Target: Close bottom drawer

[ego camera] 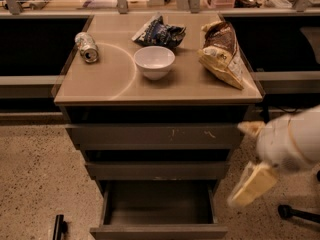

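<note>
Bottom drawer (157, 204): lowest of three in the cabinet (75, 91), pulled out toward the camera, its shallow box empty
Gripper (254, 184): low at the right of the cabinet, about level with the middle drawer (157, 170), apart from every front; it is open
Why there: probably placed low to reach the front panel for a push
Axis: the panel runs left to right; the drawer faces the camera, so closing goes away from the camera
</note>
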You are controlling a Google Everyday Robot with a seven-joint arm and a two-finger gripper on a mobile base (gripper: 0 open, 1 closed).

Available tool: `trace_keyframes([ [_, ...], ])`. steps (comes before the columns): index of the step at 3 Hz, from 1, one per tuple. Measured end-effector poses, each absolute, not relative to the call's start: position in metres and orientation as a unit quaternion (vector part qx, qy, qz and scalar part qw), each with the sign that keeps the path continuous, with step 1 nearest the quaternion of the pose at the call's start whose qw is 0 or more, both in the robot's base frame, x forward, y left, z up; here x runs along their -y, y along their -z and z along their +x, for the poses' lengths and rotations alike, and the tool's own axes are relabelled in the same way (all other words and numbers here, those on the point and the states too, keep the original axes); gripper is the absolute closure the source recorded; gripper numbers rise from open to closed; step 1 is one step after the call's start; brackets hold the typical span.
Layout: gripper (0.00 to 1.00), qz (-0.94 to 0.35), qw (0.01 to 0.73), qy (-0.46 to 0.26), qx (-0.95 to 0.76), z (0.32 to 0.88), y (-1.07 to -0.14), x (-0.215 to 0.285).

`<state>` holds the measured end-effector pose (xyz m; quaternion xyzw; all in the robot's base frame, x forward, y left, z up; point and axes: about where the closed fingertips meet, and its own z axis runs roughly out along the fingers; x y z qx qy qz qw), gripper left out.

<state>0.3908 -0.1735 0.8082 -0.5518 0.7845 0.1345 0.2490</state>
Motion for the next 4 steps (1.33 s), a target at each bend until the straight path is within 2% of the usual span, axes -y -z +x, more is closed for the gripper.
trace_keyframes([
  [1,0.00,-0.514,0.254,-0.233,-0.785,0.373,-0.703,0.132],
  [2,0.00,-0.483,0.251,-0.261,-0.797,0.375,-0.628,0.109],
  [3,0.18,-0.466,0.277,-0.241,-0.805,0.395,-0.620,0.113],
  [4,0.41,-0.466,0.277,-0.239,-0.805,0.395,-0.621,0.113],
])
